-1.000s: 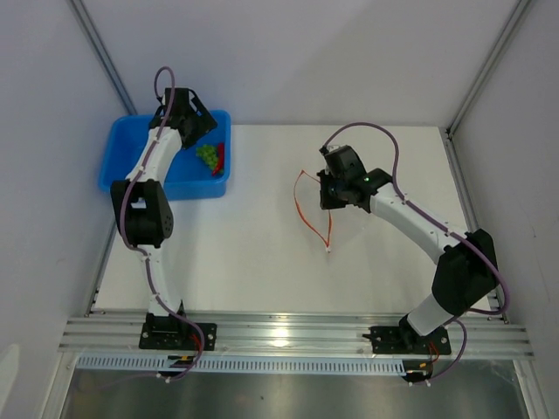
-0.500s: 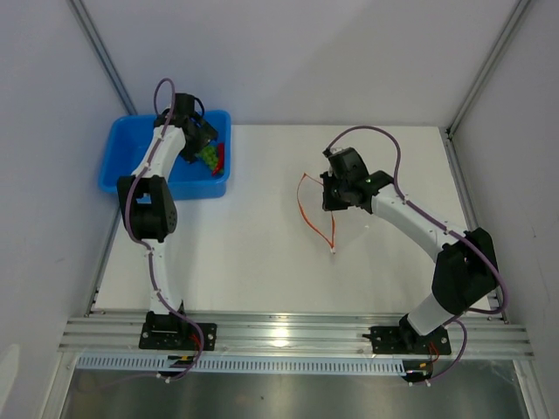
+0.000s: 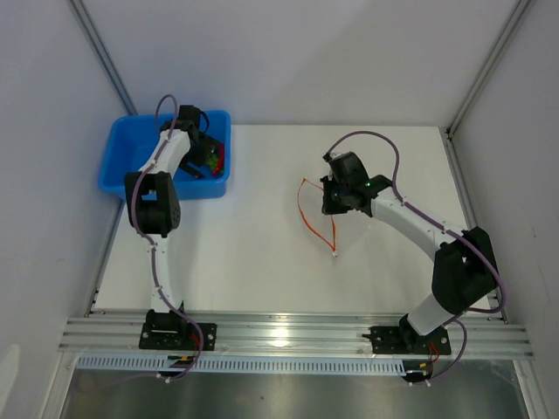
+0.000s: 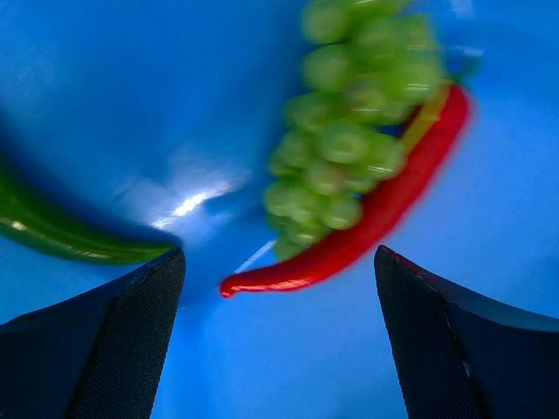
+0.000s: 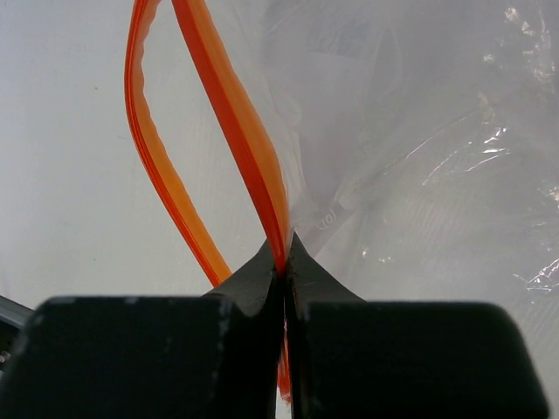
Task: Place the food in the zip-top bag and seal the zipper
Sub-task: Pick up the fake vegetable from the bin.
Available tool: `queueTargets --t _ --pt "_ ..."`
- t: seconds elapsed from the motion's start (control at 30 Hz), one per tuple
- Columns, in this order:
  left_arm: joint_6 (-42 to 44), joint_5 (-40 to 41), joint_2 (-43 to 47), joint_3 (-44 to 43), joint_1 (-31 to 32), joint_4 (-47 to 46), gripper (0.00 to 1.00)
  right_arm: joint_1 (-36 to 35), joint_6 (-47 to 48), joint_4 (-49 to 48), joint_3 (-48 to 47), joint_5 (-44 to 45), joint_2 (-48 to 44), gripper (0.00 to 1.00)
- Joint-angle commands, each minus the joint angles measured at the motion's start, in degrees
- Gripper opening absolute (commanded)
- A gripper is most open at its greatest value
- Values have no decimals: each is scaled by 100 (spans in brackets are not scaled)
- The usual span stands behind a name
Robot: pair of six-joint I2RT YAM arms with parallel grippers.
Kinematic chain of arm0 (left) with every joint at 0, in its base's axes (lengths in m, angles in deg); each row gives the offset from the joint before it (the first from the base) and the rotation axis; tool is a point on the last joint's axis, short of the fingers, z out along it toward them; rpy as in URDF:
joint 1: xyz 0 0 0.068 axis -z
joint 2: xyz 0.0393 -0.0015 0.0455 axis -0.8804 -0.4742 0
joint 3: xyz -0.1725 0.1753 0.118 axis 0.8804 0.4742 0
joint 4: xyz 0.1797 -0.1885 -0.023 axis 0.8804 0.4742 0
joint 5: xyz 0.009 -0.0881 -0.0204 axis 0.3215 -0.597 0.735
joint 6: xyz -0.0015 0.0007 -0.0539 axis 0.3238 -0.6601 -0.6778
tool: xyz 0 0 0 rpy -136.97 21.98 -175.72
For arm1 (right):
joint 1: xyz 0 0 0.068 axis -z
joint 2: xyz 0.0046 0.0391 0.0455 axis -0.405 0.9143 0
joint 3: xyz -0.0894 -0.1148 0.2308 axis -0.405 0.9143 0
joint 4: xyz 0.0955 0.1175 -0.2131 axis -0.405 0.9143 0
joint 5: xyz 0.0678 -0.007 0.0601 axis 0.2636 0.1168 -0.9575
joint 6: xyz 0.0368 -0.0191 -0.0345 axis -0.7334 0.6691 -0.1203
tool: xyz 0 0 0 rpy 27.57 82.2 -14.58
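While the right gripper clamps the thin red-orange zipper strip of the clear floppy plastic bag: left gripper, fingers wide apart, over light-green grape bunch and slim red piece in blue plastic tub. Step: picking food. Next, likely: descend, close.

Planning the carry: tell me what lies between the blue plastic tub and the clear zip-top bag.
Top view: only bare white table between blue plastic tub and clear orange-zippered bag.

The left arm and right arm are white-linked with black joints; purple cables loop along both.
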Motion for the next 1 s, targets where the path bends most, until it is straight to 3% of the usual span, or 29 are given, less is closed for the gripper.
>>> queueTargets --t 0.0,0.33,0.57,0.73,0.83,0.93,0.97 --pt "-624 204 -171 -295 28 473 91 55 -26 -251 62 -50 29 0" --pt "-1125 231 -514 -498 19 702 90 116 -17 -356 194 -85 91 0" --pt "-1108 -112 -690 -463 -7 517 70 142 -26 -374 238 -86 64 0" --pt "-827 -112 -383 -51 -16 -51 68 151 -17 -374 265 -94 21 0" --pt "-783 -25 29 669 -16 -544 59 160 -17 -382 273 -103 21 0" --pt "-651 -24 250 951 -16 -818 41 160 -17 -391 282 -121 12 0" --pt "-625 -59 268 961 -16 -871 30 160 -26 -391 282 -129 3 0"
